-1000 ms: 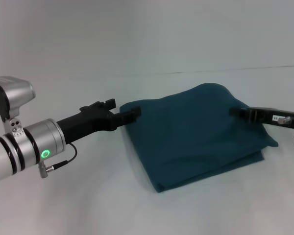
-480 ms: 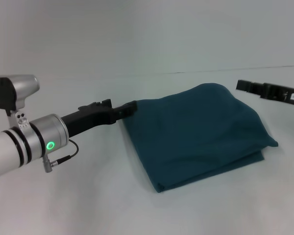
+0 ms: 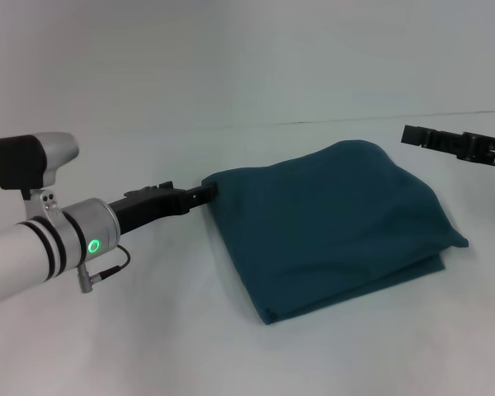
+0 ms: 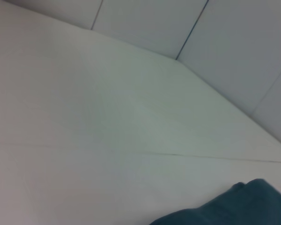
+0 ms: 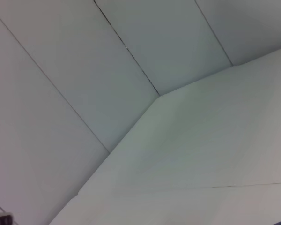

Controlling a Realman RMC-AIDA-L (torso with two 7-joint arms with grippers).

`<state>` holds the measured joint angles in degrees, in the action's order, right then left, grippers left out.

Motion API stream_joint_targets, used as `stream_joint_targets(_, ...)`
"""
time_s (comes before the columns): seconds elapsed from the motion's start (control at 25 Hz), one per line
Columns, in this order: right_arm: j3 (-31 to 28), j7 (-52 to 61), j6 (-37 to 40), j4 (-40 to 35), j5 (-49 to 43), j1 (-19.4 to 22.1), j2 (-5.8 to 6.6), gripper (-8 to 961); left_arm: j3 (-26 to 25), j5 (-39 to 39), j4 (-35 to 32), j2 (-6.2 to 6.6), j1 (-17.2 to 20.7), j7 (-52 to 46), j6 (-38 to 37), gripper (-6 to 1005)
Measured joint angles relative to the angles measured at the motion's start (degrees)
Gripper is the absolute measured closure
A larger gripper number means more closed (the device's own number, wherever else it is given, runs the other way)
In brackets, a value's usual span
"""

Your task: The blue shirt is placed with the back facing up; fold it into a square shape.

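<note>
Now folded blue shirt (image 3: 334, 227), left hand (image 3: 205, 195) beside

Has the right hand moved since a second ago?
Yes. The right hand has lifted off the blue shirt and pulled back up and rightward, now clear of the cloth.

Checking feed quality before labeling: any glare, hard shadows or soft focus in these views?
Head view: even, diffuse light, no glare, only a faint shadow under the blue shirt; the left tool at its edge reads sharp. Left wrist view: soft, shirt corner blurred. Right wrist view: soft, only bare table and wall panels.
</note>
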<state>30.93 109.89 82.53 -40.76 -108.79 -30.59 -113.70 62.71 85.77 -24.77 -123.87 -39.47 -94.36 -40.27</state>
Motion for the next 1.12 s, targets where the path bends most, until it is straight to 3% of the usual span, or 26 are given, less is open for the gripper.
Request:
stream_joint_targets(0.12, 0.34, 0.01, 0.05, -0.01, -0.01, -0.22, 0.00, 497, 0.50, 0.00, 1.55, -0.02, -1.45, 0.21, 2.04, 61)
stream_joint_targets(0.6, 0.97, -0.06, 0.27, -0.02, -0.32, -0.61, -0.34, 497, 8.43, 0.10, 2.66, -0.42, -4.85, 0.11, 3.45, 62)
stream_joint_targets(1.12, 1.07, -0.29, -0.09, 0.39, -0.37, -0.61, -0.68, 500, 12.37, -0.24, 2.71, -0.68, -6.00, 0.06, 3.42, 64)
